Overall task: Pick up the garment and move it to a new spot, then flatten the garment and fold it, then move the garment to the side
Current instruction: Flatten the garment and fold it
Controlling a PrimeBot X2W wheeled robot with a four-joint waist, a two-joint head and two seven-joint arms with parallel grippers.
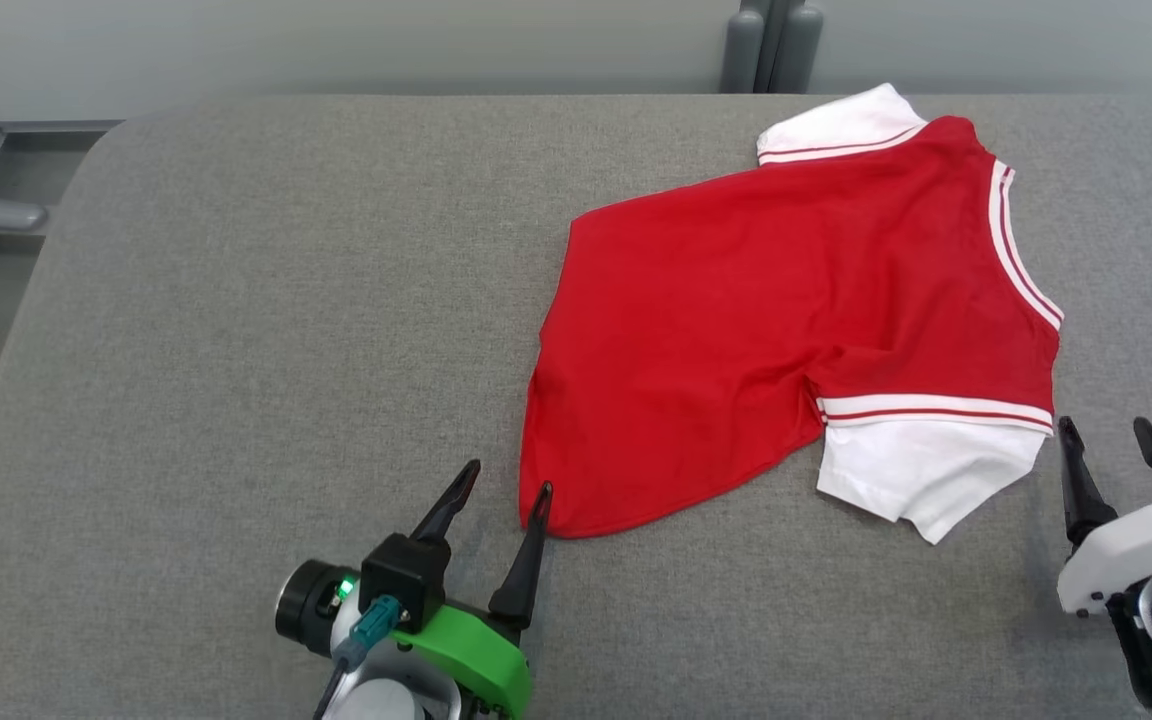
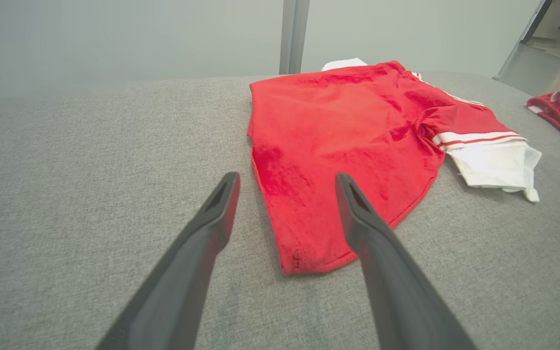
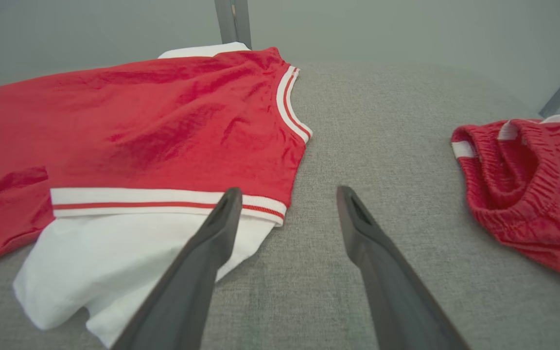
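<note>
- The left gripper (image 1: pixel 511 476) has its fingers spread wide and holds nothing. It sits at the near hem corner of the shirt (image 1: pixel 736 330).
- The finger (image 1: pixel 528 555) nearer the shirt ends right at the red edge. It may be touching the cloth or just above it; the views do not settle this.
- In the left wrist view, that hem corner lies between the two fingers, and the shirt runs away from them.
- The right gripper (image 1: pixel 1104 424) also has its fingers wide apart and is empty. It is just beside the shirt's near white sleeve (image 1: pixel 921 470), on the outer side, with a strip of bare cloth surface between them.
- In the right wrist view, one finger crosses in front of that sleeve and the other is over bare grey.
- The shirt lies spread flat on the grey table (image 1: pixel 286 300) between the two grippers. Its hem is on the left gripper's side and its striped neck trim on the right gripper's side. The second white sleeve is at its far edge.
- A darker red bundle (image 3: pixel 528 194) lies on the table well apart from the shirt, beyond its neck side.
- A grey post (image 1: pixel 771 45) stands behind the shirt's far sleeve.
</note>
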